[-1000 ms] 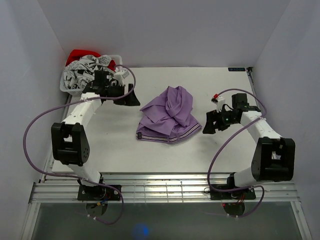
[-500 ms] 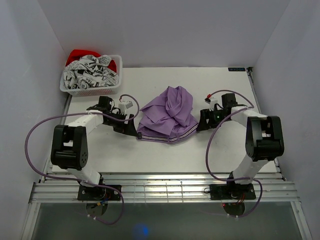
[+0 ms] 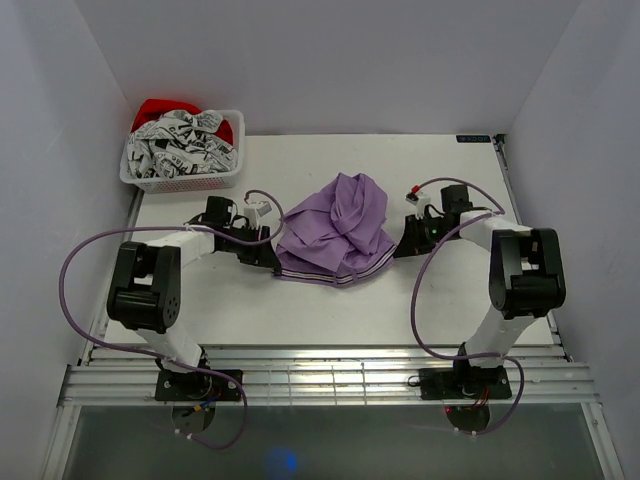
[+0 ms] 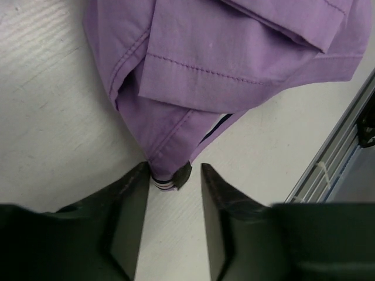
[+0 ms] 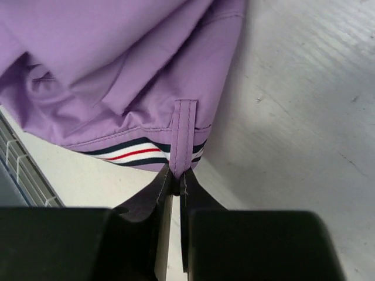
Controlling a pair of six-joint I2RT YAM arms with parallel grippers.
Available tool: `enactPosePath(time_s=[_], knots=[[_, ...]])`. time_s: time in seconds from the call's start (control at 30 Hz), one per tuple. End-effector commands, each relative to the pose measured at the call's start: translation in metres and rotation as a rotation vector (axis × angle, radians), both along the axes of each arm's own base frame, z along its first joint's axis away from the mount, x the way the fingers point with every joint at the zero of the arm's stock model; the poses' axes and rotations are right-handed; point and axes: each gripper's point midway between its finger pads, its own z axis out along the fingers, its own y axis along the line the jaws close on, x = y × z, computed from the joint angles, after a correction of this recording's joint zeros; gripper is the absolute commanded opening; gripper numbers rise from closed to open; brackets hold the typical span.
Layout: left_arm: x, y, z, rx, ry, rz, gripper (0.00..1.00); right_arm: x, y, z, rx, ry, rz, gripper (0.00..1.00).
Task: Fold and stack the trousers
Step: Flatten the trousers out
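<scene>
The lilac trousers (image 3: pixel 338 225) lie crumpled in a heap at mid-table, striped waistband along the near edge. My left gripper (image 3: pixel 272 258) is at the heap's near-left corner. In the left wrist view the trousers (image 4: pixel 234 70) end in a waistband corner that sits between the tips of the left gripper (image 4: pixel 174 170), against one finger, with a gap to the other. My right gripper (image 3: pixel 403 243) is at the heap's right edge. In the right wrist view the right gripper (image 5: pixel 177 174) is shut on a belt loop of the trousers (image 5: pixel 117 76) at the striped waistband.
A white basket (image 3: pixel 183 180) of patterned and red clothes stands at the back left corner. Metal rails (image 3: pixel 330 375) run along the table's near edge, also visible as rails (image 4: pixel 337 152) in the left wrist view. Side walls close in the table left and right.
The left arm swung from the basket down to the trousers' left waistband corner and its jaws narrowed. The right gripper moved in to the waistband's right end and shut on it.
</scene>
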Motion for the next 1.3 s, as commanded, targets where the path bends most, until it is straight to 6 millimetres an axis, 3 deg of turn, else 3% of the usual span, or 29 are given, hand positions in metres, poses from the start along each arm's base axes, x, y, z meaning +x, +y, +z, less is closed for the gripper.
enactPosePath(time_s=[0.0,0.03,0.07,0.13,0.23,0.27,0.33,0.37,0.47,0.5,0.57,0.6,0.63,0.7,0.73,0.8,0.83,0.87,0.97,1.03,1.07,1.13,1.17,1.2,1.27], knots=[[-0.003,-0.012,0.013,-0.061,-0.024,-0.032,0.46,-0.007,0.012,0.051,0.098,-0.094,0.036,0.08],[-0.004,-0.013,0.017,-0.078,-0.015,-0.032,0.41,-0.006,0.012,0.059,0.108,-0.113,0.034,0.08],[-0.005,-0.015,0.022,-0.089,-0.025,-0.034,0.40,-0.007,0.013,0.074,0.124,-0.151,0.035,0.08],[-0.007,-0.017,0.027,-0.108,-0.023,-0.038,0.39,-0.008,0.014,0.087,0.138,-0.170,0.029,0.08],[-0.011,-0.020,0.028,-0.109,-0.025,-0.045,0.20,-0.011,0.013,0.097,0.144,-0.189,0.028,0.08],[-0.011,-0.022,0.033,-0.125,-0.030,-0.055,0.00,-0.014,0.014,0.101,0.151,-0.188,0.032,0.08],[-0.007,-0.025,0.051,-0.156,-0.050,-0.064,0.00,-0.014,0.012,0.109,0.165,-0.193,0.028,0.08],[-0.005,-0.030,0.069,-0.204,-0.074,-0.088,0.00,-0.013,0.011,0.121,0.178,-0.219,0.024,0.08],[0.029,-0.034,0.142,-0.289,-0.219,-0.061,0.00,0.011,-0.010,0.167,0.195,-0.331,-0.046,0.08],[0.047,-0.034,0.181,-0.323,-0.277,-0.030,0.00,0.028,-0.025,0.198,0.195,-0.409,-0.083,0.08],[0.071,-0.032,0.229,-0.364,-0.393,0.006,0.00,0.048,-0.049,0.230,0.207,-0.460,-0.158,0.08],[0.087,-0.028,0.268,-0.389,-0.477,0.031,0.00,0.056,-0.057,0.246,0.212,-0.492,-0.175,0.08],[0.100,-0.029,0.287,-0.429,-0.482,0.067,0.00,0.068,-0.065,0.284,0.211,-0.581,-0.185,0.08],[0.115,-0.030,0.321,-0.475,-0.525,0.097,0.00,0.085,-0.080,0.310,0.221,-0.621,-0.226,0.08],[0.122,-0.031,0.361,-0.529,-0.590,0.114,0.00,0.090,-0.083,0.342,0.220,-0.698,-0.225,0.08],[0.132,-0.033,0.378,-0.575,-0.603,0.126,0.00,0.095,-0.088,0.364,0.229,-0.745,-0.233,0.08],[0.133,-0.033,0.397,-0.595,-0.640,0.124,0.00,0.094,-0.088,0.382,0.225,-0.800,-0.223,0.08],[0.135,-0.033,0.400,-0.596,-0.647,0.125,0.00,0.091,-0.091,0.392,0.215,-0.834,-0.231,0.08],[0.124,-0.035,0.400,-0.586,-0.650,0.069,0.00,0.075,-0.106,0.418,0.176,-0.922,-0.274,0.08],[0.101,-0.041,0.404,-0.588,-0.661,0.009,0.00,0.062,-0.116,0.427,0.164,-0.950,-0.307,0.08],[0.090,-0.044,0.394,-0.586,-0.638,-0.024,0.00,0.048,-0.128,0.434,0.138,-0.998,-0.345,0.08],[0.054,-0.057,0.405,-0.585,-0.702,-0.109,0.00,0.034,-0.140,0.443,0.108,-1.059,-0.400,0.08],[0.043,-0.062,0.406,-0.586,-0.716,-0.135,0.00,0.017,-0.151,0.464,0.068,-1.151,-0.455,0.08],[0.025,-0.078,0.403,-0.591,-0.727,-0.189,0.00,0.012,-0.157,0.468,0.051,-1.175,-0.491,0.08],[-0.004,-0.094,0.416,-0.608,-0.767,-0.246,0.00,-0.003,-0.174,0.497,0.001,-1.265,-0.607,0.08]])
